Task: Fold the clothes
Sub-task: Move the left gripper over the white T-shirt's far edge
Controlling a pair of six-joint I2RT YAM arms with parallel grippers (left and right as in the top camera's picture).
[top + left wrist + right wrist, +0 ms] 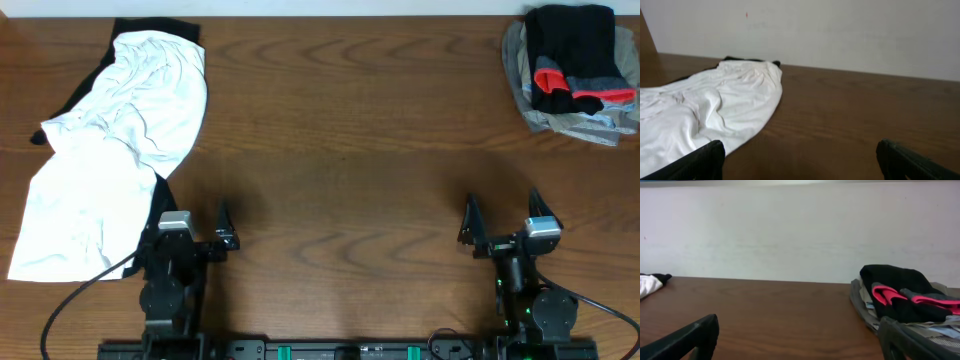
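White short-sleeved T-shirt of thin, wrinkly fabric [105, 160] is lying crumpled at the left of the brown wooden table [340, 130]. Its near part is sitting just beside the left gripper [192, 222], which is gaping wide and holding nothing. Right gripper [502, 215], equally spread and empty, is sitting well apart. The shirt's long axis is running near-left to far-right, ending over a long plain black garment [150, 25] peeking out at the far edge. The left arm is looking nearer.
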